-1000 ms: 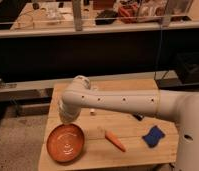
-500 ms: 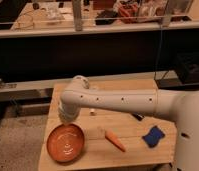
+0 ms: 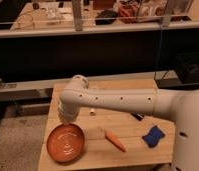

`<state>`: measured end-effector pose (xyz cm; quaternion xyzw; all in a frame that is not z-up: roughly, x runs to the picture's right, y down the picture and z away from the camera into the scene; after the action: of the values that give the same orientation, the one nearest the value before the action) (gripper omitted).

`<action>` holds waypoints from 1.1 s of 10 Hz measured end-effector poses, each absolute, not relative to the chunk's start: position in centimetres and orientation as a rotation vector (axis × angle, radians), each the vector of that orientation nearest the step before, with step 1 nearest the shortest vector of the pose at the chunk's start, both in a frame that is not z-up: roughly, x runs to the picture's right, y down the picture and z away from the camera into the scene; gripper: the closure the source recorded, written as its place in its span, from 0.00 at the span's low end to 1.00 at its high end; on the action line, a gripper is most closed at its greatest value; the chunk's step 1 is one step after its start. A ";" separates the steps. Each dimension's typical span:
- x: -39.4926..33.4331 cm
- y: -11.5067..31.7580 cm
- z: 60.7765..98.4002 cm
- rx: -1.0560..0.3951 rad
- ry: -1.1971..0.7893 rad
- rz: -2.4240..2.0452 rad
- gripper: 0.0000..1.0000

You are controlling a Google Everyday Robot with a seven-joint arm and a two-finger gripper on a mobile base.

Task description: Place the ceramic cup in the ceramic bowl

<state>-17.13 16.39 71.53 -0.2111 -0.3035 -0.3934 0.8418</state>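
The ceramic bowl, a wide shallow orange dish, sits at the front left of the wooden table. My white arm reaches from the right across the table and bends down at its left end. The gripper is at that lower end, just above the bowl's far rim, mostly hidden by the arm. The ceramic cup is not visible; it may be hidden by the arm or the gripper.
An orange carrot lies right of the bowl. A blue sponge-like object lies at the front right. A small white item and a dark item show just under the arm. Behind the table runs a dark counter with railings.
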 end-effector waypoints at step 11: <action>-12.3 12.4 77.9 -0.393 -0.647 -0.785 0.73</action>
<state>-12.33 12.40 77.86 -0.1871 -0.3079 -0.3732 0.8549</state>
